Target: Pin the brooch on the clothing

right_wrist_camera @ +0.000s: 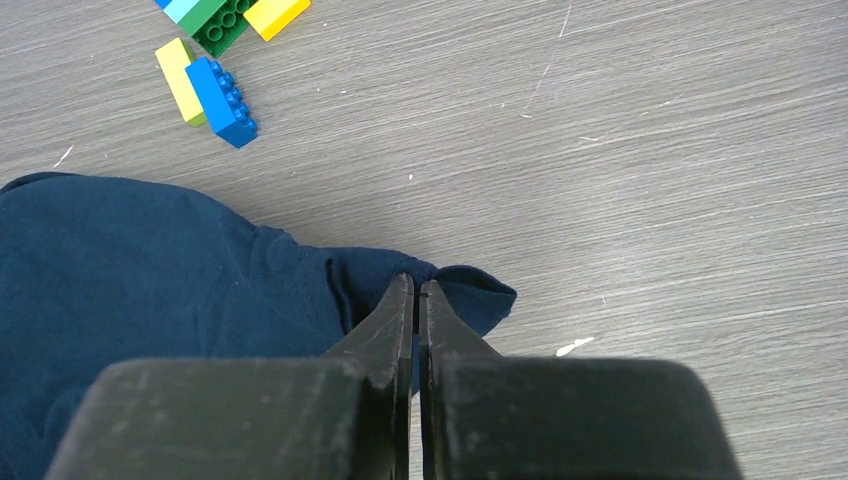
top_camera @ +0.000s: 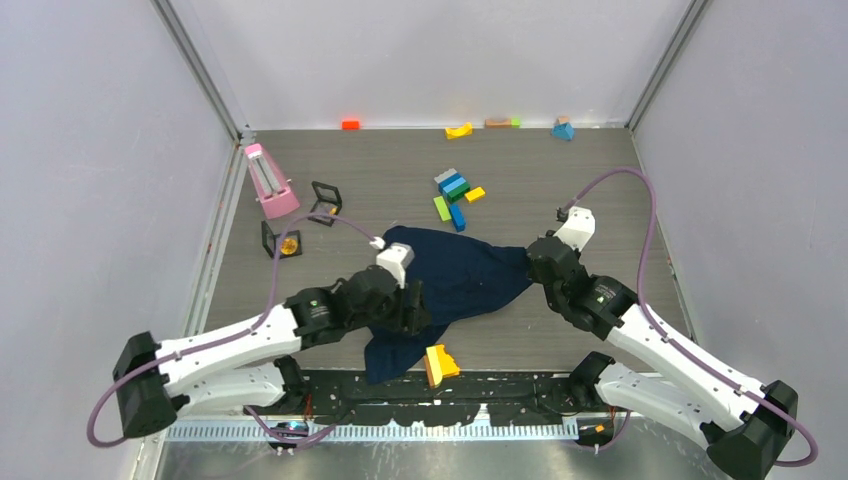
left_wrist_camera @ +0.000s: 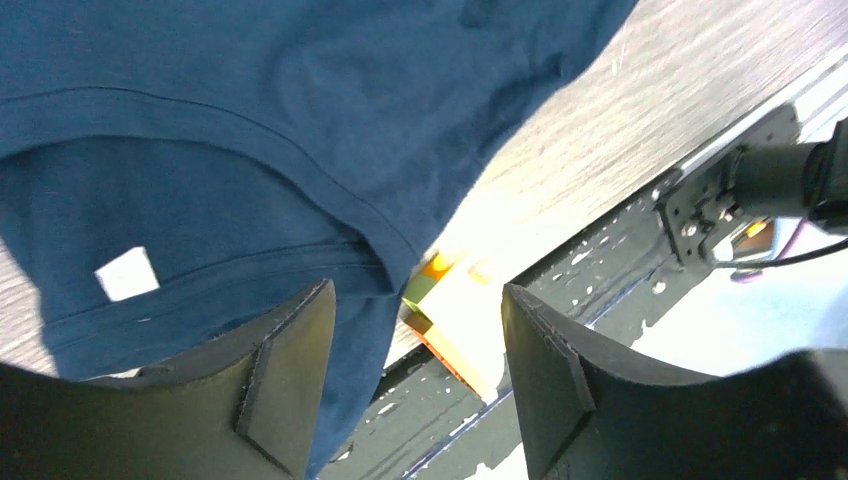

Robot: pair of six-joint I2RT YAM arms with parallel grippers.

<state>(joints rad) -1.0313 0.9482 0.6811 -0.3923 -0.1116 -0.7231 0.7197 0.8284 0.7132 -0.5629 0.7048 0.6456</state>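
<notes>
Looking from the top camera, I see the clothing (top_camera: 460, 275) spread mid-table and the brooch (top_camera: 290, 246) well to its left, beside a black frame (top_camera: 268, 238). My left gripper (left_wrist_camera: 415, 300) gapes wide over the collar by the white label (left_wrist_camera: 127, 273). My right gripper (right_wrist_camera: 415, 287) is squeezed closed at the clothing's right corner; whether fabric is caught, I cannot tell.

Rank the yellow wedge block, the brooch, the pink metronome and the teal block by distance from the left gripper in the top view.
From the left gripper, over the clothing:
1. Yellow wedge block, close by at the near edge.
2. Brooch, off to the left.
3. Pink metronome, farther left and back.
4. Teal block, by the back wall, right.
</notes>
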